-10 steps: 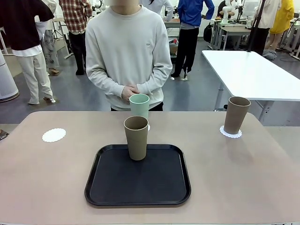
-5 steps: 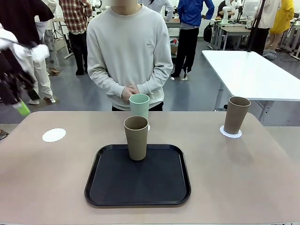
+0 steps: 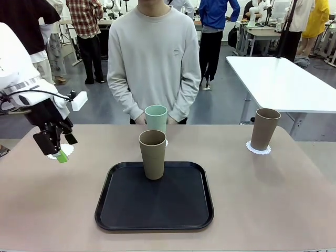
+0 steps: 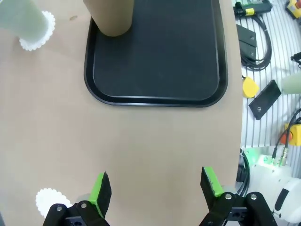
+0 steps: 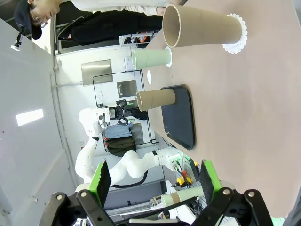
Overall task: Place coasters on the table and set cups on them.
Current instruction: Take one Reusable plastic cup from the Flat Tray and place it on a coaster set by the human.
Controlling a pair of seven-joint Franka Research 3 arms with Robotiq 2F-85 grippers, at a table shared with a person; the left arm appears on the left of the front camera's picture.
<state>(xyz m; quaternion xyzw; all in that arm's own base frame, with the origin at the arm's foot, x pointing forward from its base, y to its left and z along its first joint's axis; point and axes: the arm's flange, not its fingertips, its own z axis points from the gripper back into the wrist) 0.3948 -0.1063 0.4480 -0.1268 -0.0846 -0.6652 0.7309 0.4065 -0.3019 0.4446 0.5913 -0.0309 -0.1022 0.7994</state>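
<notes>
Coasters and cups: one tan-brown tapered tumbler (image 3: 153,154) on the black rounded-square tray (image 3: 154,216), mid-frame.
At left we see our left gripper (image 3: 56,148), jaws apart, above the bare white scalloped paper doily (image 3: 67,150); descending could crumple it. Our right gripper (image 5: 154,180) is also agape.

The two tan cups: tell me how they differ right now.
The tan cup on the tray stands on the black tray with no coaster; the tan cup at the right stands on a white coaster on the table. Both are upright, tapered and handleless.
</notes>
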